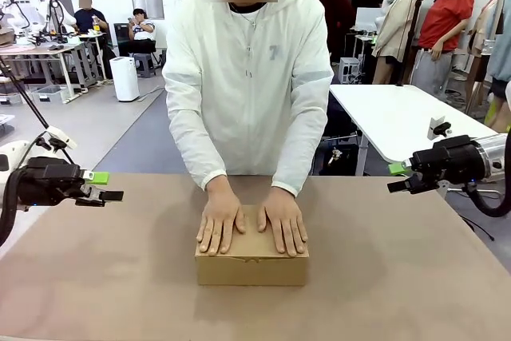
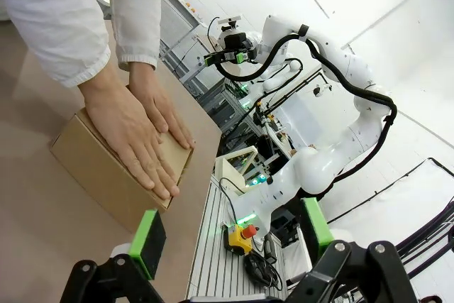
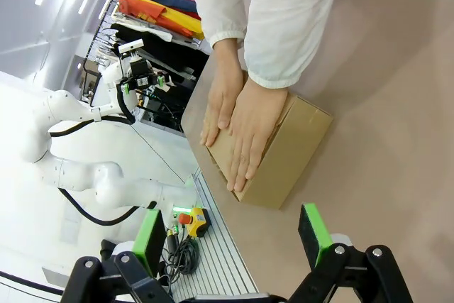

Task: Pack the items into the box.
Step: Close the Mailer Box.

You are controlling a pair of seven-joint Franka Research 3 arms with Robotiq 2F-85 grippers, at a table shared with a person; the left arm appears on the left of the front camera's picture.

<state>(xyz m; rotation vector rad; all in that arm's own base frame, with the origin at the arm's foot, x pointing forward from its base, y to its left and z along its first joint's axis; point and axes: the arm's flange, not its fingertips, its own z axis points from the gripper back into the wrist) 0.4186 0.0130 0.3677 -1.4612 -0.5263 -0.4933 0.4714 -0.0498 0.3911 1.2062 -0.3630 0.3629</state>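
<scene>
We see one box (image 1: 251,265) made of brown cardboard, and it sits in the middle of the brown surface (image 1: 399,277), nearer to the person than to us. Its lid is down flat. The person's two hands lie side by side on top of it, palms down, with the fingers spread toward the front edge; we point to one hand (image 1: 219,225) and the other hand (image 1: 283,225). We think the hands press there to keep the lid shut, because a flap lid likes to spring back up. We cannot see inside the box, so we cannot say if the things to pack are in it, but nothing else lies loose on the surface around it, so we guess the packing is nearly done. The person wears a white jacket (image 1: 247,77), and the sleeves reach down to the wrists. There are two arms of ours, one on each side, both well apart from the box and up above the surface. Our left end effector (image 1: 105,186) hangs at the left side with its fingers spread wide and nothing between them. Our right end effector (image 1: 397,178) hangs at the right side, also spread wide and holding nothing. We think they wait out there so the person has room to work.
</scene>
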